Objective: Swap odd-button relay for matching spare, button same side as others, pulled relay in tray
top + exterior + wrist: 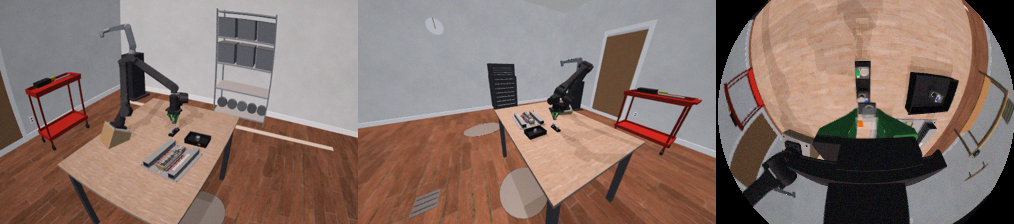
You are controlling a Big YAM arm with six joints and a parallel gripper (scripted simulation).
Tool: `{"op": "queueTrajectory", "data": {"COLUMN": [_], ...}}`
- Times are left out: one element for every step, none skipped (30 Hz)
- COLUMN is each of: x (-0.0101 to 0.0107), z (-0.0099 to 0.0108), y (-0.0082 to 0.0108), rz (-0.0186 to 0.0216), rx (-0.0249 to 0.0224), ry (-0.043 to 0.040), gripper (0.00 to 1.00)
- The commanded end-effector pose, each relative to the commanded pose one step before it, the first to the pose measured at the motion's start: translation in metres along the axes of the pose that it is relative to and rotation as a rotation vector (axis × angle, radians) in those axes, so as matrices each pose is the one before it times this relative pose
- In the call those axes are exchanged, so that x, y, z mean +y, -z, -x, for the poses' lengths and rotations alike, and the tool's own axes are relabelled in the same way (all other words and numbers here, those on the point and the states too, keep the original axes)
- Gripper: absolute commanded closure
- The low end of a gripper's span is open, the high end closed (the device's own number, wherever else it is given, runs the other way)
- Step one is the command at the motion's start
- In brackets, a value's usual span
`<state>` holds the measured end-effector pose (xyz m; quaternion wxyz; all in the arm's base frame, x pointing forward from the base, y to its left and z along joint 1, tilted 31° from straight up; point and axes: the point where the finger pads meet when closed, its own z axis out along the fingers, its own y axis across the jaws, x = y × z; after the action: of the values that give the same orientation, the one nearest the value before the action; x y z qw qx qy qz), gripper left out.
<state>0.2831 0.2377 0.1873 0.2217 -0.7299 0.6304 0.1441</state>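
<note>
- Top view: end effector point(173, 120) hangs above the counter point(104, 164), over a small dark stand point(173, 131) that lies between it and the relay panel point(171, 158). A black tray point(197, 139) sits just right of the stand with a pale relay point(197, 137) inside, judged to be the pulled one.
- Exterior view: same layout; panel point(529, 119), tray point(535, 132) and stand point(555, 127) are grouped near the arm. The end effector point(554, 116) is off the counter. Fingers are too small to read.
- Wrist view: a pale spare relay point(868, 123) is clenched between green fingers; the stand point(863, 74) with a green spot is below, the tray point(930, 92) to the right.
- Progress, as judged: removal and traying done; spare lifted; carrying, orienting, full seating and letting go remain.
</note>
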Motion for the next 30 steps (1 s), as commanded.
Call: {"op": "queueTrajectory", "data": {"x": [-0.01045,-0.00155,-0.00169,-0.00199,-0.00222,-0.00243,-0.00284,-0.00314,-0.00327,-0.00319,0.00000,0.00000,-0.00310,-0.00310,-0.00302,-0.00307,-0.00301,-0.00307,-0.00305,-0.00310,-0.00312,-0.00313,-0.00300,-0.00300,-0.00333,-0.00337,-0.00336,0.00000,0.00000,-0.00160], "z": [-0.00903,-0.00239,-0.00249,-0.00252,-0.00256,-0.00262,-0.00260,-0.00260,-0.00277,-0.00309,0.00000,0.00000,-0.00337,-0.00364,-0.00389,-0.00413,-0.00434,-0.00455,-0.00474,-0.00492,-0.00510,-0.00526,-0.00553,-0.00566,-0.00566,-0.00580,-0.00593,0.00000,0.00000,-0.00683], "y": [0.00513,0.00020,0.00028,0.00039,0.00053,0.00067,0.00085,0.00106,0.00108,0.00093,0.00000,0.00000,0.00082,0.00070,0.00064,0.00054,0.00050,0.00043,0.00040,0.00036,0.00033,0.00031,0.00012,0.00012,0.00029,0.00027,0.00026,0.00000,0.00000,-0.00099], "rz": [-0.00298,-0.00028,-0.00049,-0.00084,-0.00123,-0.00161,-0.00218,-0.00276,-0.00283,-0.00242,0.00000,0.00000,-0.00209,-0.00176,-0.00154,-0.00129,-0.00113,-0.00095,-0.00083,-0.00070,-0.00061,-0.00053,0.00002,0.00004,-0.00046,-0.00039,-0.00035,0.00000,0.00000,0.00350], "rx": [0.00275,-0.00018,-0.00029,-0.00035,-0.00051,-0.00066,-0.00074,-0.00093,-0.00087,-0.00064,0.00000,0.00000,-0.00052,-0.00031,-0.00026,-0.00007,-0.00006,0.00008,0.00009,0.00017,0.00020,0.00021,0.00035,0.00031,0.00028,0.00031,0.00029,0.00000,0.00000,0.00052], "ry": [0.00043,0.00006,0.00015,0.00036,0.00054,0.00071,0.00105,0.00132,0.00137,0.00118,0.00000,0.00000,0.00100,0.00086,0.00072,0.00063,0.00052,0.00045,0.00037,0.00031,0.00025,0.00020,-0.00008,-0.00011,0.00017,0.00013,0.00009,0.00000,0.00000,-0.00206], "gripper": [1.00,1.00,1.00,1.00,1.00,1.00,1.00,1.00,1.00,1.00,1.00,1.00,1.00,1.00,1.00,1.00,1.00,1.00,1.00,1.00,1.00,1.00,1.00,1.00,1.00,1.00,1.00,1.00,1.00,1.00]}}
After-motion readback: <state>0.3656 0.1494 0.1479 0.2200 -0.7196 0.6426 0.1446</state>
